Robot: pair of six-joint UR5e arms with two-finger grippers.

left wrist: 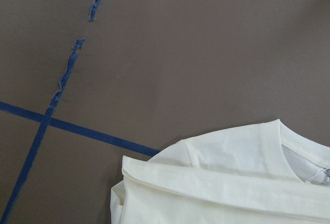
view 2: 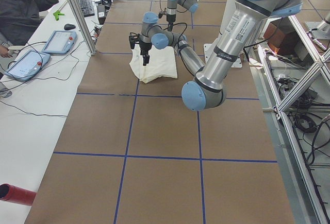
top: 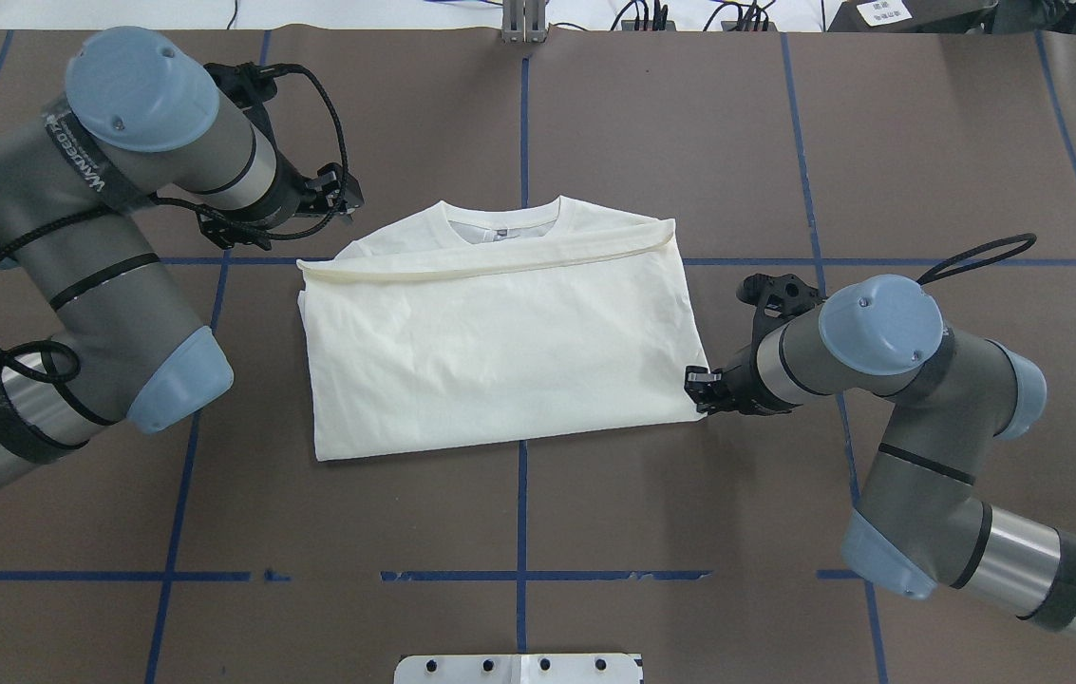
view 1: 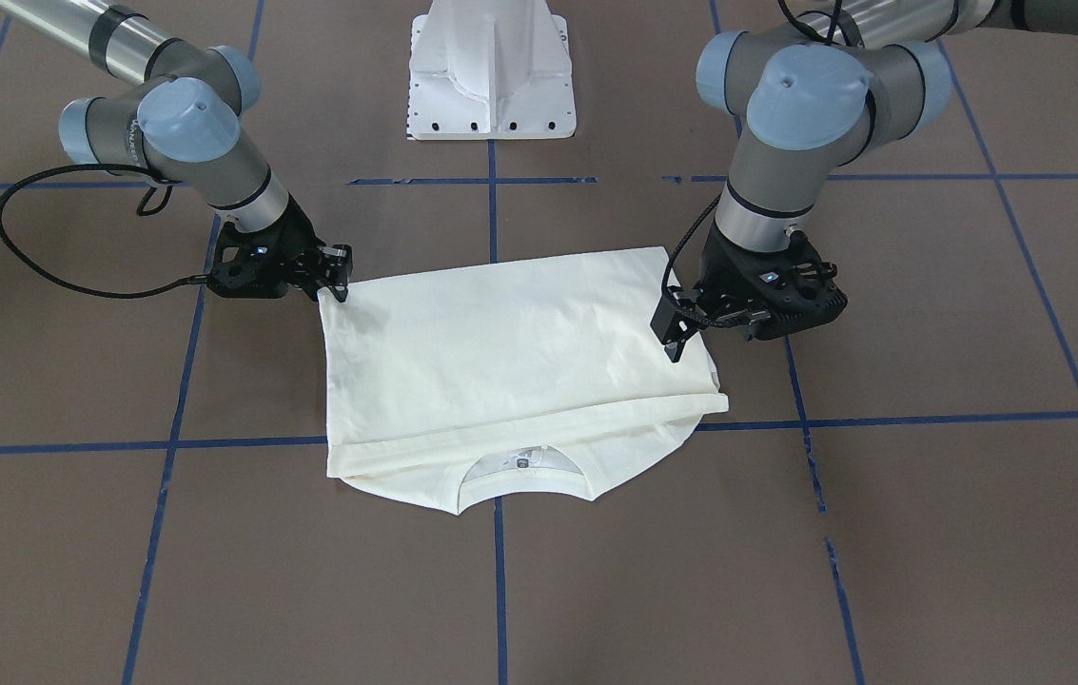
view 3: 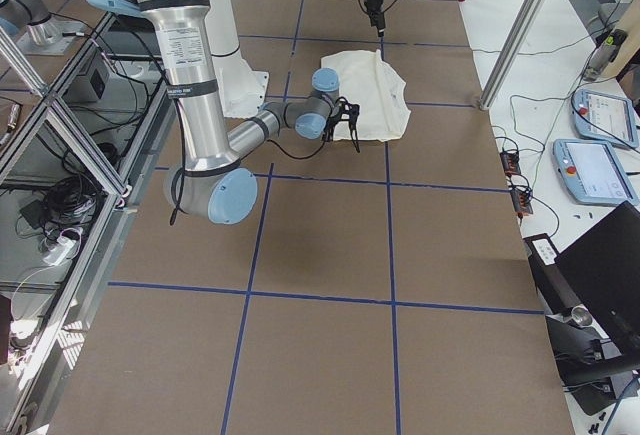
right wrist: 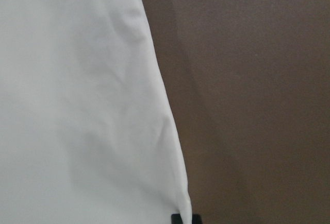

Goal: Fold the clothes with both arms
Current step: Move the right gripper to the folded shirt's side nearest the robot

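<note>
on the brown counter [top: 594, 522] the folded cream t-shirt [top: 500, 351] lies with its long axis running arm to arm. the right gripper [top: 701, 391] touches its robot-side corner and is the nearer, while the left gripper [top: 333, 195] hangs by its collar-end corner. the left is apart and the right is nearly together; whether it is still closing cannot be told.

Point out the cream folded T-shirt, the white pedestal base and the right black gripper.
Cream folded T-shirt [top: 500, 361]: overhead view, middle of top layer.
White pedestal base [view 1: 491, 76]: front-facing view, its middle.
Right black gripper [top: 699, 391]: overhead view, between its fingertips.

table [top: 784, 142]: brown, blue tape grid [top: 521, 123] | on it: folded cream T-shirt [top: 500, 351]
</note>
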